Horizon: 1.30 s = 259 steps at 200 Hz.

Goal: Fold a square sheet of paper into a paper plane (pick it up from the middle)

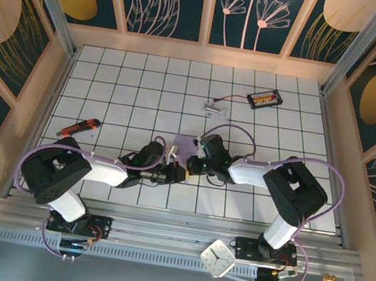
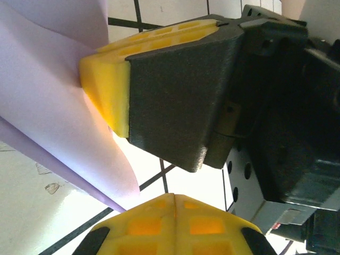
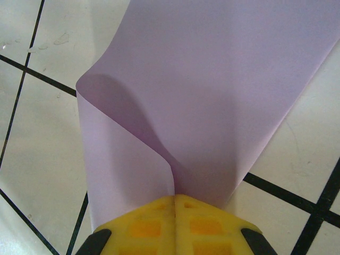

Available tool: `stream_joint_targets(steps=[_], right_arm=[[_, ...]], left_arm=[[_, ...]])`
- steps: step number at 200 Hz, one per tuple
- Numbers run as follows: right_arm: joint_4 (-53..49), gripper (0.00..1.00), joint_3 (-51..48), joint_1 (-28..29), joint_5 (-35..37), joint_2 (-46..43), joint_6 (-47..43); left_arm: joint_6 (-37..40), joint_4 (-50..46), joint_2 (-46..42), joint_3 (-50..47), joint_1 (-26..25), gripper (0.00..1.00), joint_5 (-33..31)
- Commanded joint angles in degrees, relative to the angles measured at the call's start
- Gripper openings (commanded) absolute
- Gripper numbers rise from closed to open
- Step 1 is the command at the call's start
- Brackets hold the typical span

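Closest to you, the yellow fingertips of the right gripper [image 3: 174, 201] are clamped tight on the thin lavender square sheet of paper [image 3: 212, 79], which curls up out of the pinch in a loose, uncreased bend. From above, that sheet [image 1: 184, 143] sits lifted over the middle of the white tiled worktop [image 1: 134, 74], a little toward its near edge, with the right gripper [image 1: 192, 163] on it.

Your left gripper [image 2: 174, 197] has its yellow pads pressed together with nothing visible between them. A corner of the sheet [image 2: 58, 117] hangs just beside them; you cannot tell whether it touches. Overhead, the left gripper [image 1: 179, 174] sits just beside the right one.

Further out:
- A small clear plastic piece with a wire [image 1: 214, 107] lies beyond the sheet.
- A black tray of orange cells [image 1: 263, 98] lies near the far right corner.
- An orange-and-black utility knife [image 1: 79, 127] lies by the left edge.
- A white square clock [image 1: 217, 258] rests on the near rail, its markings too small to read.
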Motion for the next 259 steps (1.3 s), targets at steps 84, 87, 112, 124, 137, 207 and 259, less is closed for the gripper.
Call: stream_joint_targets(steps=[84, 87, 112, 124, 137, 207, 259], right_arm=[[-4.64, 0.0, -1.96, 0.09, 2.75, 1.74, 0.18], [-4.6, 0.0, -1.98, 0.09, 2.75, 1.7, 0.22], [-4.51, 0.0, -1.97, 0.08, 2.75, 1.74, 0.21], [-4.48, 0.0, -1.96, 0.09, 2.75, 1.8, 0.09], [-4.41, 0.0, -1.91, 0.09, 2.58, 1.88, 0.12], [-4.59, 0.0, -1.79, 0.09, 2.4, 1.99, -0.17], [-4.73, 0.0, -1.87, 0.09, 2.23, 1.97, -0.13]], left_arm=[[-0.73, 2.35, 4.22, 1.85, -0.35, 0.0, 1.32], [-0.76, 2.13, 4.27, 1.87, -0.38, 0.0, 1.32], [0.01, 0.12, 4.46, 1.98, -0.39, 0.0, 1.11], [0.22, -0.59, 4.83, 2.0, -0.39, 0.0, 1.1], [0.6, -1.32, 5.3, 2.22, -0.39, 0.0, 1.3], [2.26, -3.79, 6.31, 2.4, -0.38, 0.0, 1.89], [2.44, -3.81, 7.39, 1.74, -0.43, 0.0, 2.16]])
